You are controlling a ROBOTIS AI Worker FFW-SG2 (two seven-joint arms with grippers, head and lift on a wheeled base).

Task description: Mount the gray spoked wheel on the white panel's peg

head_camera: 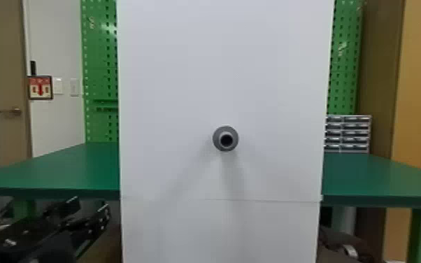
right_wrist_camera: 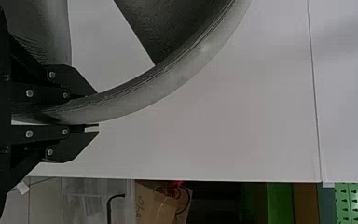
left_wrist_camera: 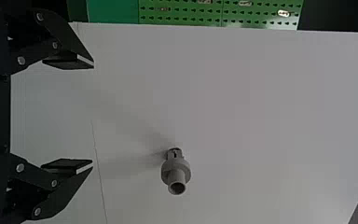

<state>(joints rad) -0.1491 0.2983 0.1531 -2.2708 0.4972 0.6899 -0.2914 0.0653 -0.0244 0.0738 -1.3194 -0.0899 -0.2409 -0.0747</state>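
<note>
**Workroom and upright white panel (head_camera: pixel 220 70): the wheel in hand, the peg free**

Behind the panel stand a green table (head_camera: pixel 63 168) and a green pegboard (head_camera: pixel 99 70); the panel's broad face is turned to the robot, presumably so that the wheel can be brought on from the front.

At the left, the left gripper (left_wrist_camera: pixel 93 113) has its two fingers spread wide with nothing between them. It lies low beside the panel in the head view; its opening may leave it ready to steady the rim, should help be needed.

In the centre, the gray peg (head_camera: pixel 226 134) juts out from the panel, its hollow end towards the robot. A wider collar (left_wrist_camera: pixel 175 165) surrounds it behind the narrower tip, which probably serves to guide the hub on.

At the right, the right gripper (right_wrist_camera: pixel 95 110) is closed on the rim of the gray spoked wheel (right_wrist_camera: pixel 168 81), one finger on each side. The wheel is in front of the panel, off the peg. Holding it by the rim keeps the fingers away from the hub, whose hole must meet the peg. The step in hand appears to be the approach; because the grip is at the edge, the wheel could tilt on contact.
</note>
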